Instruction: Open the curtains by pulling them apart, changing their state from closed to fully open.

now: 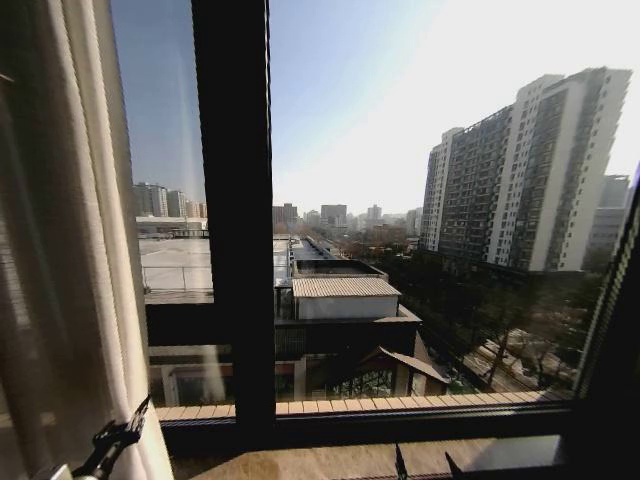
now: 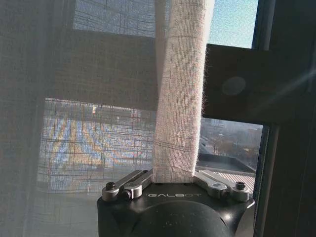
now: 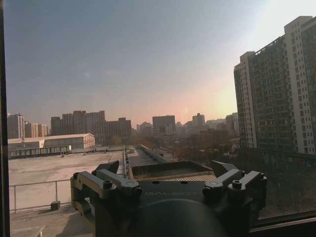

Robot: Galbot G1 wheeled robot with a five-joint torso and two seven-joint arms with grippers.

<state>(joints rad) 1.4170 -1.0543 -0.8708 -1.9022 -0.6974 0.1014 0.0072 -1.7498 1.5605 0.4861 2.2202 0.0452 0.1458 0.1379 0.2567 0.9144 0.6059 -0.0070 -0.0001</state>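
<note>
A cream curtain (image 1: 70, 250) hangs gathered in pleats at the far left of the window. My left gripper (image 1: 122, 432) sits low against its inner edge. In the left wrist view the left gripper (image 2: 173, 176) is shut on the curtain's thicker hemmed edge (image 2: 180, 98), which rises straight up from the jaws, with sheer fabric (image 2: 74, 123) spread beside it. My right gripper (image 3: 168, 170) is open with nothing between its fingers (image 3: 111, 168), facing the bare glass. Its tips (image 1: 424, 464) poke up at the bottom of the head view.
A dark metal frame bar (image 1: 235, 200) stands upright just right of the curtain, and a lower crossbar (image 1: 400, 415) runs along the sill. The glass (image 1: 420, 150) to the right is uncovered, showing rooftops and a tall block. A dark band (image 1: 612, 350) edges the far right.
</note>
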